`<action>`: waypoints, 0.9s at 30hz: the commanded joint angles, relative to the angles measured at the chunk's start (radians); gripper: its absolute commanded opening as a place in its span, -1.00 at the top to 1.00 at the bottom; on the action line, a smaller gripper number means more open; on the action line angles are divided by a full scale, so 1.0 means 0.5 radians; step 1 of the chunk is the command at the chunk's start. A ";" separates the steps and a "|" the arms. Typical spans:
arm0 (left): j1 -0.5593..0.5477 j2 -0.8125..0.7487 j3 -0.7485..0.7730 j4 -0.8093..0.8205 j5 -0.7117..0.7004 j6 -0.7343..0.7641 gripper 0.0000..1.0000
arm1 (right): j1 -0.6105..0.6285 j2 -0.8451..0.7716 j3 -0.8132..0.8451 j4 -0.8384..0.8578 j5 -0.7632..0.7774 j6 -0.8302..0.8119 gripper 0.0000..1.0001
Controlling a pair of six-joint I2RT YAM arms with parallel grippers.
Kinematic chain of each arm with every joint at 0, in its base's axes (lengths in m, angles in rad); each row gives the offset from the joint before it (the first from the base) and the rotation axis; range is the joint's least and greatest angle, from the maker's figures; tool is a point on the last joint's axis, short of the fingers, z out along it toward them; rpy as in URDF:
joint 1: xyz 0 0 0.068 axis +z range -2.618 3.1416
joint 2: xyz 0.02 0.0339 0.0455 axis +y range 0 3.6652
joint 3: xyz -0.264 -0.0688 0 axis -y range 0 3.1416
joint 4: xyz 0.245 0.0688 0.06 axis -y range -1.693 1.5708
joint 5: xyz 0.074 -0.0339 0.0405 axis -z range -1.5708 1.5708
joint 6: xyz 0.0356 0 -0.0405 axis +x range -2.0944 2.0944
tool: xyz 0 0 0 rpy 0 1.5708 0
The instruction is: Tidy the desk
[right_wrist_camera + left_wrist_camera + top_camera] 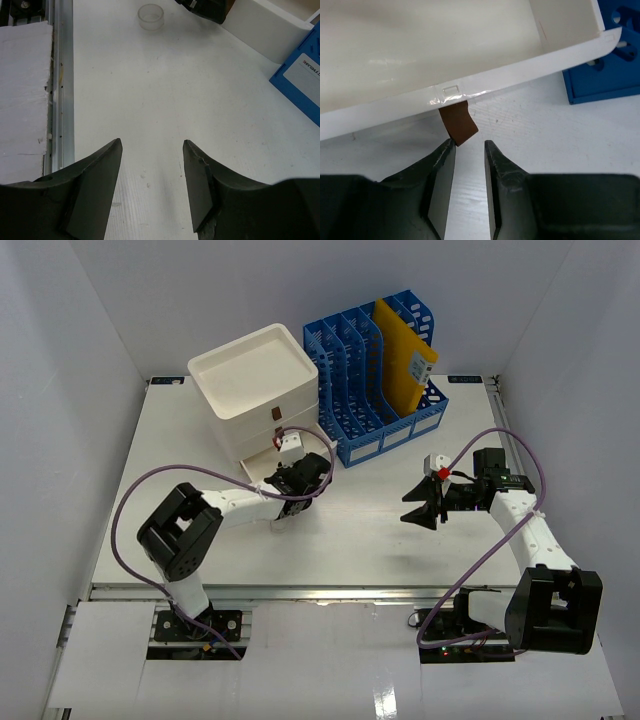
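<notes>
Toward the bench's [350, 540] far edge, our left tool [470, 142] stands parted beside the drawer's [420, 50] brown tab [458, 122]; our right tool [152, 142] is spread.

This is a robot test booth in a lab, dressed as an office desk. Plain white walls [70, 370] close in a white worktop [350, 550] on three sides, and a left arm [215, 508] and a right arm [540, 540] are bolted by a metal rail [330, 590] at its front edge, trailing purple cables [116, 530]. The office touch comes from a blue file rack [365, 415] holding a yellow folder [405, 360], with a white drawer box [255, 380] just beside it.
</notes>
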State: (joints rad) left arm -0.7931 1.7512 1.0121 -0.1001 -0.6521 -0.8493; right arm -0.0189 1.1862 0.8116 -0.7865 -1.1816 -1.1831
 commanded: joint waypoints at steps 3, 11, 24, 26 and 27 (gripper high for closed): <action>-0.012 -0.314 -0.085 0.112 0.198 0.075 -0.13 | -0.003 0.014 0.022 -0.008 -0.055 -0.030 -0.17; -0.012 -0.828 -0.415 0.408 0.795 0.462 -0.35 | 0.098 0.000 0.068 0.008 0.064 0.014 -0.19; -0.003 -2.489 -0.841 -0.435 0.796 0.528 -0.85 | 1.388 0.249 0.247 0.761 1.218 0.982 -0.35; -0.003 -2.661 -0.854 -0.519 0.779 0.465 -0.96 | 1.478 0.362 0.386 0.847 1.324 1.172 -0.36; -0.003 -2.741 -0.862 -0.528 0.794 0.448 -0.96 | 1.512 0.430 0.438 0.863 1.326 1.219 -0.37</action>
State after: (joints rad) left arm -0.7959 0.5079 0.6121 -0.2155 -0.2502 -0.5941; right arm 0.6626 1.3037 0.8985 -0.5035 -0.6918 -0.7880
